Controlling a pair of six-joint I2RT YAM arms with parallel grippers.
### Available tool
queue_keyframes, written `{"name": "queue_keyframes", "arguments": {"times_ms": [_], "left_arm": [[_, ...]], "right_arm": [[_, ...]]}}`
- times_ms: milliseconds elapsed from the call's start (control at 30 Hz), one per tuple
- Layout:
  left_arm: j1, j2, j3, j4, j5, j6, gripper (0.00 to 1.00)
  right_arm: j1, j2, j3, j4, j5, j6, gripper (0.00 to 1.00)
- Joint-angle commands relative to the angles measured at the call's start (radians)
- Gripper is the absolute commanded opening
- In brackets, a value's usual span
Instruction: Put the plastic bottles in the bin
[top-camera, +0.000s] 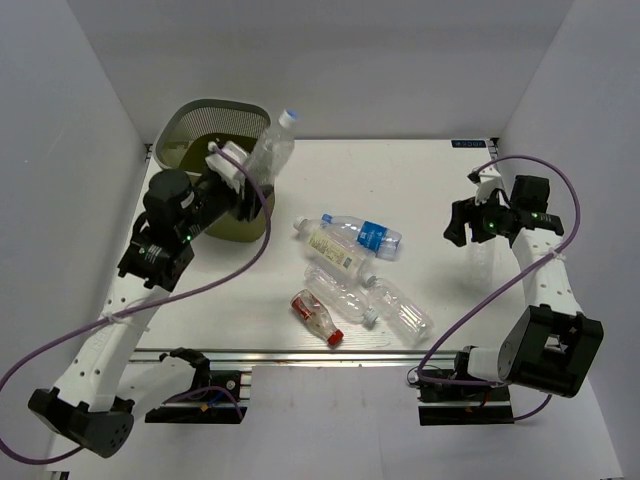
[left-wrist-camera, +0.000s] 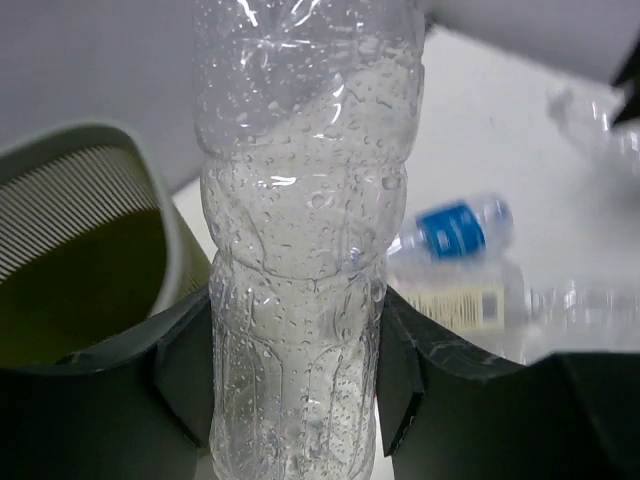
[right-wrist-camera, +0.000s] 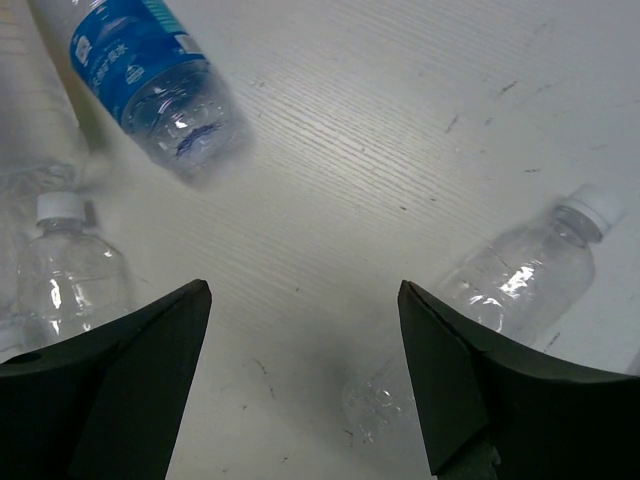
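The left jaws clench a clear bottle (top-camera: 270, 150), tilted at the right rim of the bin (top-camera: 190, 112), far left. The right jaws hang released over the bench (top-camera: 420, 180) at right, beside a plain bottle (right-wrist-camera: 520, 275); other bottles (top-camera: 340, 252) lie mid-bench.

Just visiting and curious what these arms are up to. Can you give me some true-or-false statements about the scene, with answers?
1. The left gripper holds a clear bottle. True.
2. The right gripper also holds a bottle. False: it is open and empty above the table.
3. The bin stands at the table's right side. False: it is at the far left corner.
4. A blue-labelled bottle lies on the table. True.
5. The red-capped bottle is inside the bin. False: it lies on the table near the front edge.
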Motion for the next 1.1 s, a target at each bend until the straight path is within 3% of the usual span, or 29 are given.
{"name": "queue_keyframes", "arguments": {"times_ms": [0,100,200,233,267,300,333,433,467,500,567,800,933,1067], "left_arm": [[0.013,0.074,0.096,0.12,-0.175,-0.216,0.27],[0.022,0.181,0.18,0.168,-0.423,-0.308,0.25],[0.022,0.256,0.22,0.23,-0.566,-0.385,0.24],[0.031,0.275,0.229,0.249,-0.594,-0.4,0.24],[0.031,0.307,0.229,0.261,-0.651,-0.409,0.24],[0.031,0.322,0.255,0.261,-0.679,-0.424,0.28],[0.031,0.339,0.269,0.252,-0.74,-0.425,0.37],[0.031,0.404,0.343,0.184,-0.807,-0.425,0.42],[0.042,0.414,0.355,0.174,-0.838,-0.415,0.62],[0.042,0.415,0.364,0.174,-0.849,-0.415,0.74],[0.042,0.424,0.377,0.174,-0.835,-0.385,0.99],[0.024,0.409,0.536,0.007,-0.762,-0.265,0.99],[0.024,0.291,0.524,-0.064,-0.441,-0.344,0.99],[0.024,0.181,0.405,-0.12,-0.23,-0.46,0.99]], "right_arm": [[-0.006,-0.027,0.018,0.061,0.086,0.105,0.82],[-0.009,-0.023,0.017,0.052,0.107,0.107,0.83],[-0.01,-0.041,-0.001,0.069,0.132,0.099,0.83],[-0.01,-0.05,-0.009,0.067,0.137,0.097,0.9],[-0.012,-0.055,-0.017,0.075,0.162,0.108,0.9],[-0.015,-0.057,-0.029,0.075,0.164,0.108,0.9],[-0.021,-0.054,-0.029,0.066,0.161,0.108,0.9],[-0.036,-0.023,-0.006,0.011,0.146,0.113,0.9],[-0.039,-0.021,-0.006,0.006,0.144,0.113,0.9],[-0.045,-0.023,-0.009,0.007,0.144,0.114,0.9],[-0.053,-0.03,-0.011,0.012,0.153,0.117,0.9],[-0.075,0.049,0.037,-0.106,0.184,0.13,0.9],[-0.076,0.086,0.052,-0.112,0.228,0.143,0.9],[-0.078,0.144,0.086,-0.112,0.339,0.172,0.9]]}}
